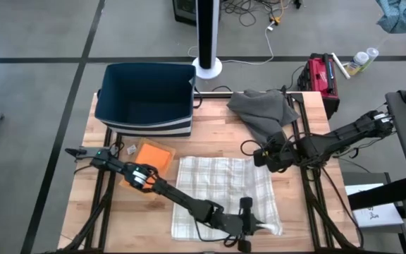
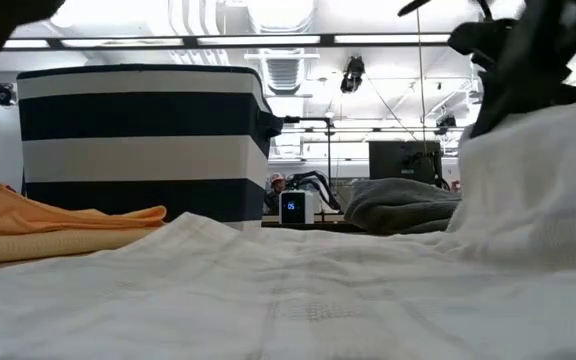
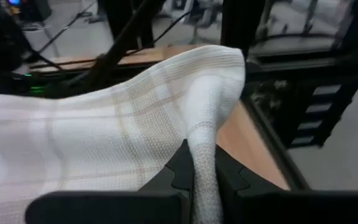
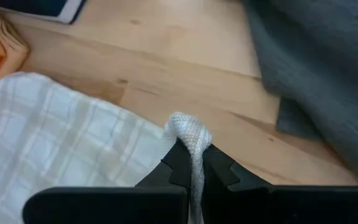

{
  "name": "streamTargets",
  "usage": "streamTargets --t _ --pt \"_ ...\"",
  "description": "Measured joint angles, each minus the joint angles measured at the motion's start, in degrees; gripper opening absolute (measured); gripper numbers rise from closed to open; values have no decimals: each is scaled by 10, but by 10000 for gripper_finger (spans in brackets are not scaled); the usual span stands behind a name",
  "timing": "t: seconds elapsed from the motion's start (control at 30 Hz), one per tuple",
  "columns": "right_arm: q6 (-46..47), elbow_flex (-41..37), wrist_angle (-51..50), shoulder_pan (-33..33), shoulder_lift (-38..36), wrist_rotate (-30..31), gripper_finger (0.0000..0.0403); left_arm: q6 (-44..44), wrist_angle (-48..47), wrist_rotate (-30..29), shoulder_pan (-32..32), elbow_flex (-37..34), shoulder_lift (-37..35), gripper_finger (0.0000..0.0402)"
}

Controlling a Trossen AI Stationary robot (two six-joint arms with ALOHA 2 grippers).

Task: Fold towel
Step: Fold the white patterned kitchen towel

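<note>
Wood table (image 1: pixel 210 134); towel (image 1: pixel 217 190) lifted at its right edge, long axis left-to-right.

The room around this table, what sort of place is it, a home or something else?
Probably a robotics lab or workshop, not a home. The wooden table stands on a bare grey floor strewn with cables, a red toolbox sits beside it, and the low view shows ceiling strip lights and a monitor.

- Grey floor (image 1: pixel 41 42) crossed by dark seams.
- White fan pedestal (image 1: pixel 207 42) beside tangled cables (image 1: pixel 259 14).
- Long ceiling light strips (image 2: pixel 268 40) overhead.
- Red toolbag (image 1: pixel 321 76) at the table's edge.
</note>
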Motion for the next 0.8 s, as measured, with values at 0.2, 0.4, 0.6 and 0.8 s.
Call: streamTargets --t 0.2,0.4,0.6,0.8 --pt "-28 23 26 -3 2 24 7 15 -118 -72 -19 -8 -26 11" --pt "-105 38 140 -9 9 42 7 0 -83 -141 -31 -18 -28 11" --pt "-161 38 233 -21 47 33 7 -20 50 -183 -46 -123 -42 11" --pt "-158 38 245 -43 98 30 7 -36 156 -225 -67 -265 -110 11"
